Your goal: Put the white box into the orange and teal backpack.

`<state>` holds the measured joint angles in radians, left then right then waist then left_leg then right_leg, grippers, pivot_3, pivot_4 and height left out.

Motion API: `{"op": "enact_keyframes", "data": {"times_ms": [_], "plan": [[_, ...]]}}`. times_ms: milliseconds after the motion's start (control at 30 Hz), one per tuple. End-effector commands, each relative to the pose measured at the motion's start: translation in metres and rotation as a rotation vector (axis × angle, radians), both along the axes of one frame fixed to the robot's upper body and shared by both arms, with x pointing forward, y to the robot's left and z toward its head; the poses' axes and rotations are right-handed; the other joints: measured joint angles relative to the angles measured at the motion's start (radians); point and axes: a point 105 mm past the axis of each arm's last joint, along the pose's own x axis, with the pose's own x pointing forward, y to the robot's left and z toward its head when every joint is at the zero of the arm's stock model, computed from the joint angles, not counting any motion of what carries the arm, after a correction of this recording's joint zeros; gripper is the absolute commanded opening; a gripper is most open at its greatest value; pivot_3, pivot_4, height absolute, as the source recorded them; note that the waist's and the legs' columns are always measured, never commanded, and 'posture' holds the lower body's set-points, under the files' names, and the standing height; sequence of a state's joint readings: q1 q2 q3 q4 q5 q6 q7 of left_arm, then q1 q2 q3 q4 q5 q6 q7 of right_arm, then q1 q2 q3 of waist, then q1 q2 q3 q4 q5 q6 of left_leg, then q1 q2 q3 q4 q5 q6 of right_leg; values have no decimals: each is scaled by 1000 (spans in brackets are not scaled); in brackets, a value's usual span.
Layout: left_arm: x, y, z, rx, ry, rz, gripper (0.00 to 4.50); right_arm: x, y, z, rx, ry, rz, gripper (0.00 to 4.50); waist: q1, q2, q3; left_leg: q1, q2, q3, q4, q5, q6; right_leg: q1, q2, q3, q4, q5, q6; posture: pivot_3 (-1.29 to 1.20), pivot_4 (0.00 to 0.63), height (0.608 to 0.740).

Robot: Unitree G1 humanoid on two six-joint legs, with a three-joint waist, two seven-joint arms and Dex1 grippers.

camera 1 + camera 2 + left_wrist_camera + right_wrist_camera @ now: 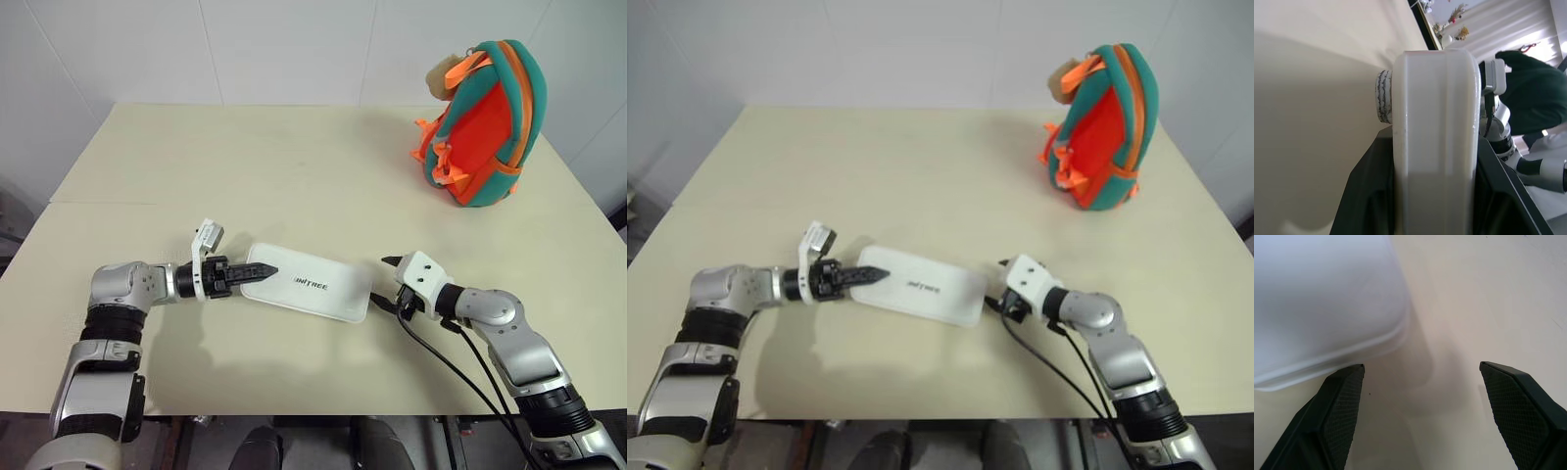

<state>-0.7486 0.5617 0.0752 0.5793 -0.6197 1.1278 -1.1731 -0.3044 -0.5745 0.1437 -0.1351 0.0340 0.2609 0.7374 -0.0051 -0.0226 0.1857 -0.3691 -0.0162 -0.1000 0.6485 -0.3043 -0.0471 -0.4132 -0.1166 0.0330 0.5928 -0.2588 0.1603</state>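
Note:
The white box (309, 284) lies flat near the front of the beige table (245, 166), its lettering facing up. My left gripper (257, 271) is shut on the box's left end, one black finger lying over its top. In the left wrist view the box (1435, 137) is edge-on, with the fingers (1366, 196) against both faces. My right gripper (384, 284) stands open just off the box's right end with nothing between its fingers; the box corner (1317, 298) is beyond one finger. The orange and teal backpack (485, 127) stands upright at the far right, well away from both grippers.
A beige plush charm (439, 78) hangs at the backpack's top. Black cables (441, 357) trail from my right wrist toward the table's front edge. A white wall runs behind the table. Bare tabletop stretches between the box and the backpack.

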Motion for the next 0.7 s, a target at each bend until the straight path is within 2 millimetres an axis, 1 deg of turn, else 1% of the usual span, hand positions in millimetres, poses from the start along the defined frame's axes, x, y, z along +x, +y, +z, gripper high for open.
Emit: {"op": "enact_keyframes", "data": {"times_ms": [33, 133, 233, 333, 400, 500, 600, 700], "plan": [[14, 7, 18, -77, -24, 84, 1339, 1, 3, 16, 20, -59, 22, 4500, 0, 0, 0, 0, 0, 0, 0, 0, 0, 0, 0, 0, 0, 0, 0, 0, 150, 740], [20, 10, 23, -118, -19, 133, 1338, 4, 0, 21, 37, -82, 1, 4500, -3, 0, 0, 0, 0, 0, -1, 0, 0, 0, 0, 0, 0, 0, 0, 0, 150, 740], [26, 14, 34, -207, 3, 189, 1338, 14, -12, 36, 95, -146, -80, 4500, -2, 0, 0, -1, 0, 0, -1, 1, -2, 0, 0, 0, -1, 0, 0, 0, 150, 740], [28, 13, 45, -285, 11, 212, 1338, 32, -31, 56, 170, -240, -221, 4500, -1, 0, 0, -1, 0, 0, -1, 1, -3, -1, -1, 0, -1, 0, 0, 0, 150, 740], [28, 10, 48, -306, 9, 215, 1338, 44, -43, 70, 231, -299, -311, 4500, -1, 0, 0, -1, 0, 0, -1, 1, -3, 0, -1, 0, -1, 0, 0, 0, 150, 740], [27, 4, 50, -314, 6, 224, 1338, 61, -69, 93, 333, -397, -479, 4500, -1, 0, 0, -1, 0, 0, -1, 3, -6, -1, -1, 0, -1, 0, 0, 0, 150, 740], [25, 1, 50, -315, 5, 228, 1338, 69, -91, 108, 351, -486, -593, 4500, -1, 0, 0, -1, 0, 0, -2, 4, -7, -1, -1, 0, -1, 0, 0, 0, 150, 740], [21, 0, 51, -322, 7, 229, 1337, 69, -112, 131, 387, -615, -700, 4500, -3, 0, 0, -1, 0, 0, -4, 4, -8, -2, -1, 0, -2, 0, 0, 0, 150, 740]]}}
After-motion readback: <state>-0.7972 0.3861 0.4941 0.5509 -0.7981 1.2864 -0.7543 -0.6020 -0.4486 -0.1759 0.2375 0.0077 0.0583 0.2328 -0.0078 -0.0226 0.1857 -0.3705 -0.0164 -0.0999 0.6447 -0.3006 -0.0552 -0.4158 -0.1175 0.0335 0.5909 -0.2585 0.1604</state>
